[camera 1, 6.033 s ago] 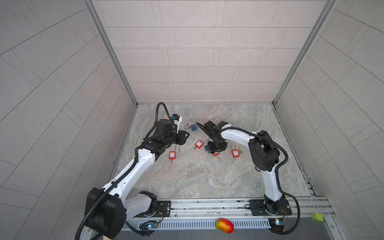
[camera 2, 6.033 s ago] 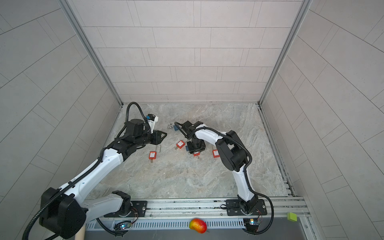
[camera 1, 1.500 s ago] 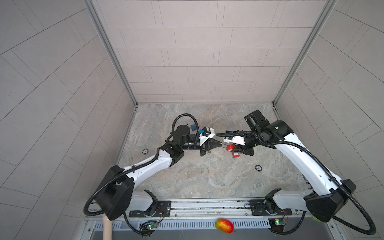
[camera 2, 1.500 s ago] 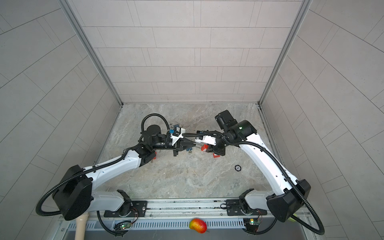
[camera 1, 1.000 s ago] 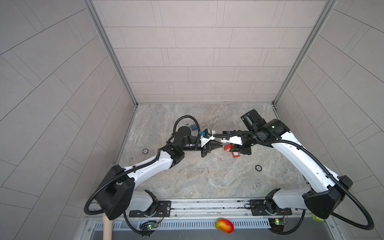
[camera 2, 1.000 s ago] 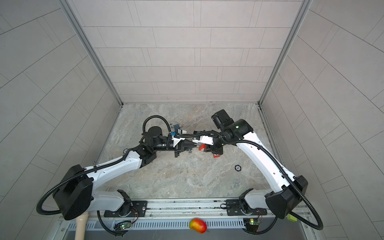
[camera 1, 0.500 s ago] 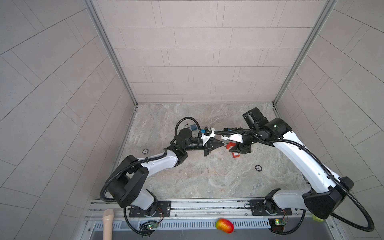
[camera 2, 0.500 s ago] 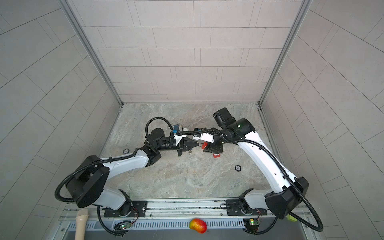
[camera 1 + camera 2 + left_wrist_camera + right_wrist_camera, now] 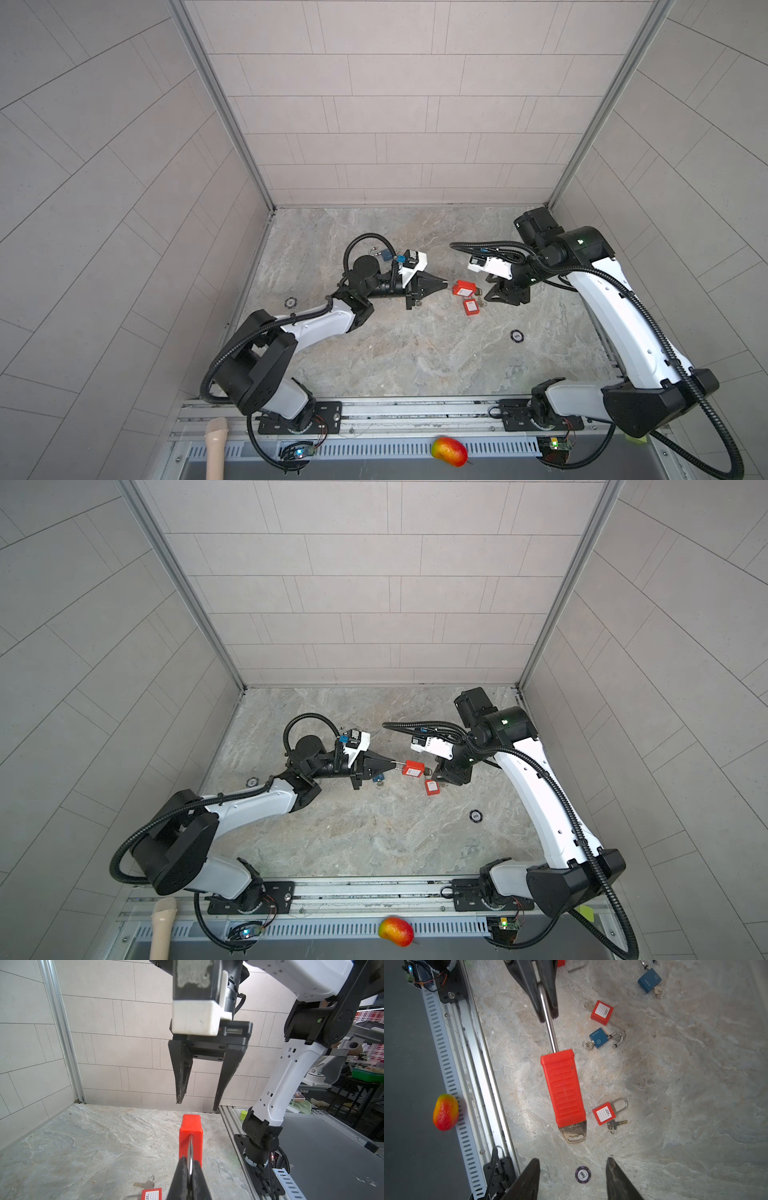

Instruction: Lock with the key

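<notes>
Marble floor [image 9: 415,353] spreads below both arms. The left gripper [image 9: 188,1164] is clamped tight on the shackle [image 9: 550,1028] of a red padlock [image 9: 563,1088], holding it out off the floor toward the right gripper [image 9: 572,1159]. That gripper's jaws stand apart and empty, just beyond the lock's base. Only the right wrist view shows the key [image 9: 574,1133] seated in that base; the left wrist view hides it behind the body.

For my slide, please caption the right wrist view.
The left gripper holds a red padlock by its shackle; the open right gripper faces the key in its base.
</notes>
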You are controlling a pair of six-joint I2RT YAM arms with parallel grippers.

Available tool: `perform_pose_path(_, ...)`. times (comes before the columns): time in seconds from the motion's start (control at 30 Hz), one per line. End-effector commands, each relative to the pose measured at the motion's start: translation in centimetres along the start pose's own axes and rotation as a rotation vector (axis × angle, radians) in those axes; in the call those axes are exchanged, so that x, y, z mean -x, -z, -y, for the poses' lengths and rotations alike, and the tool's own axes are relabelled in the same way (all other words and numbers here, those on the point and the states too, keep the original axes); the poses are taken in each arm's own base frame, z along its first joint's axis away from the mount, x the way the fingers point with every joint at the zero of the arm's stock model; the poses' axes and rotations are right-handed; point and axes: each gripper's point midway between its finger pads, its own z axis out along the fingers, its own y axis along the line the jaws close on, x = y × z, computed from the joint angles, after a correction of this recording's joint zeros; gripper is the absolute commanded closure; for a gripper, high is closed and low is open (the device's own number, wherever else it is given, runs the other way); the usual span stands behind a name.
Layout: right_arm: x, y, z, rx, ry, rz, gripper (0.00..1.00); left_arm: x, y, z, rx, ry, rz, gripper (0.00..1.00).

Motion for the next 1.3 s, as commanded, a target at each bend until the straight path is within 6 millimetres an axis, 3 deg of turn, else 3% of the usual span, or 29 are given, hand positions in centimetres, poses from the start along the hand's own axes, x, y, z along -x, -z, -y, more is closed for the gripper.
perform_pose_path(0.0,-0.6,-0.5,-0.8,0.047,0.000,-0.014,0.50,2.5,0.0,0.8,-0.032,-0.063,0.059,1.00)
perform_pose_path(0.57,1.0,-3.5,1.7,-0.003,0.034,0.086,0.61,3.0,-0.7,1.5,-0.051,-0.070,0.060,1.00)
perform_pose_path(0.63,1.0,-3.8,1.9,-0.029,0.044,0.092,0.66,3.2,-0.7,1.4,-0.048,-0.071,0.063,1.00)
perform_pose_path(0.73,1.1,-4.1,2.6,-0.112,0.061,0.109,0.65,3.3,-0.8,1.2,-0.044,-0.070,0.065,1.00)
perform_pose_path(0.83,1.0,-3.7,2.2,-0.161,0.092,0.135,0.57,3.4,-0.8,1.2,-0.041,-0.070,0.067,1.00)
perform_pose_path(0.93,-0.4,-2.7,1.8,-0.205,0.092,0.087,0.53,3.3,-0.8,1.2,-0.039,-0.069,0.062,1.00)
perform_pose_path(1.07,-2.1,-1.3,0.9,-0.188,0.081,0.023,0.55,3.2,-0.7,1.4,-0.043,-0.070,0.054,1.00)
perform_pose_path(1.27,-1.1,-1.2,-0.5,-0.077,0.069,0.056,0.63,3.0,-0.8,1.5,-0.054,-0.067,0.044,1.00)
